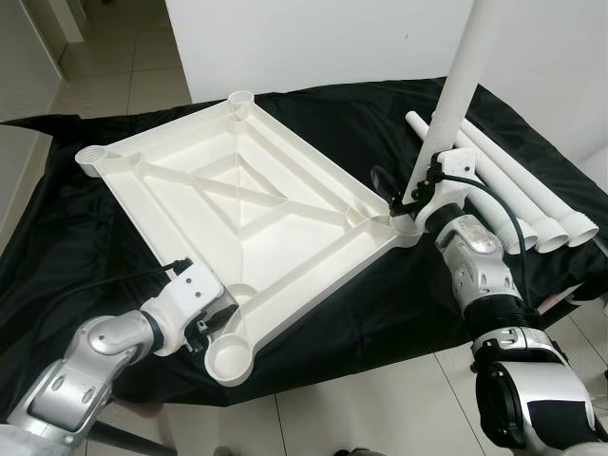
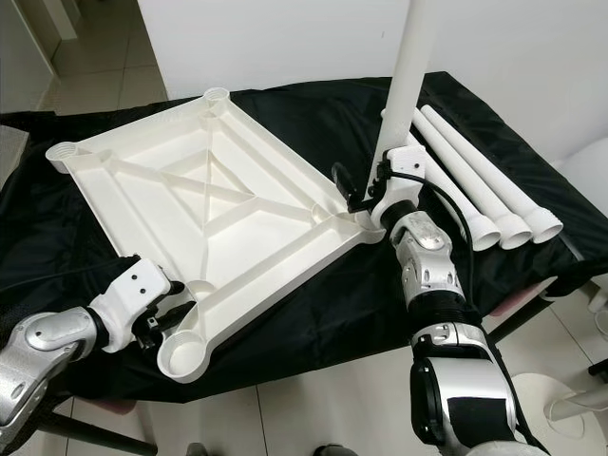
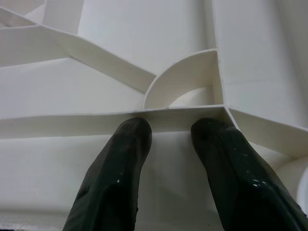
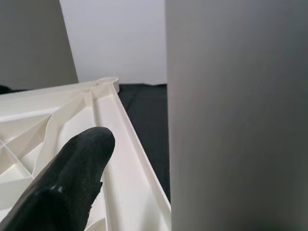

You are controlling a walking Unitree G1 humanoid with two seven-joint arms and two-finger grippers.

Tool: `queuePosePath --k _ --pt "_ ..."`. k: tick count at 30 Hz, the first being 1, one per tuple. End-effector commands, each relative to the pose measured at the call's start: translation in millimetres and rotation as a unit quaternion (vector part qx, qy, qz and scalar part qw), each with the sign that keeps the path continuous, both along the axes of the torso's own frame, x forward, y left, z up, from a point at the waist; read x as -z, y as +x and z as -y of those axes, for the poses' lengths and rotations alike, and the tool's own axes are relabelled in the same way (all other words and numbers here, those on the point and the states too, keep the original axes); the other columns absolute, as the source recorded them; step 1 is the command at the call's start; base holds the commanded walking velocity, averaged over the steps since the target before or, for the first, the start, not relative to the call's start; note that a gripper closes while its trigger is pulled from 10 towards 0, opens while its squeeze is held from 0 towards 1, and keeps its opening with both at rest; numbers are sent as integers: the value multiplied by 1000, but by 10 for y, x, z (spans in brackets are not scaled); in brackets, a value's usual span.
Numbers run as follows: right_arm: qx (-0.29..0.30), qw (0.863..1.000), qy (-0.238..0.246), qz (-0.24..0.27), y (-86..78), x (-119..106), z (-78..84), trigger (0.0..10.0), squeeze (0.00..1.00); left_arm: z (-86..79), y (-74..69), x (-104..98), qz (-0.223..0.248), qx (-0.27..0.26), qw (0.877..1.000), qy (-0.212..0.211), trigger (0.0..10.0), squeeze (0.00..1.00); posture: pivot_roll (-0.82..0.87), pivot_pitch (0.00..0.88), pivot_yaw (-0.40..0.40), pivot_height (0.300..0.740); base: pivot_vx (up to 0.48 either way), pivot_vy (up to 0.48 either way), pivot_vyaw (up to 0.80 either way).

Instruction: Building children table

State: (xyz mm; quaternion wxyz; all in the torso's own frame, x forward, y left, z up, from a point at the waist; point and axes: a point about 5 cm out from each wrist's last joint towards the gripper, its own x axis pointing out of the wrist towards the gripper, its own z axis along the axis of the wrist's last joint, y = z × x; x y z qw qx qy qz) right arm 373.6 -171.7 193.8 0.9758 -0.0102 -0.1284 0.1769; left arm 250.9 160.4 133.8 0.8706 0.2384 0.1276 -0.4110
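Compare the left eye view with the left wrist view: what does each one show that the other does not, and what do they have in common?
Left eye view: the right gripper holding a white leg upright at the tabletop's corner, three spare legs lying on the black cloth.

Left wrist view: the left gripper's fingers seen close, pressed against a rib beside a curved socket wall.

Both: the upturned white tabletop, with the left gripper at its near corner.
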Motion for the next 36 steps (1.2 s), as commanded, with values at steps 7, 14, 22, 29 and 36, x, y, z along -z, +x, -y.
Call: queuePosePath --k 7,14,22,29,36 --pt "-60 998 29 15 -244 174 -244 10000 0 -77 158 -277 65 19 998 -11 10000 0 -30 101 21 740 0 0 0" --pt "-49 997 55 32 -408 152 -170 10000 0 -319 290 -430 83 -14 996 0 10000 0 -47 102 31 740 0 0 0" --pt "-60 997 50 16 -466 190 -220 10000 0 -371 402 -519 111 -48 993 -8 10000 0 -53 94 30 740 0 0 0" --pt "-91 995 42 6 -525 185 -273 10000 0 -411 472 -536 135 -63 989 -7 10000 0 -52 92 26 740 0 0 0" --pt "-102 993 54 -12 -583 183 -159 10000 0 -512 534 -431 128 -66 989 15 10000 0 -53 75 25 740 0 0 0"
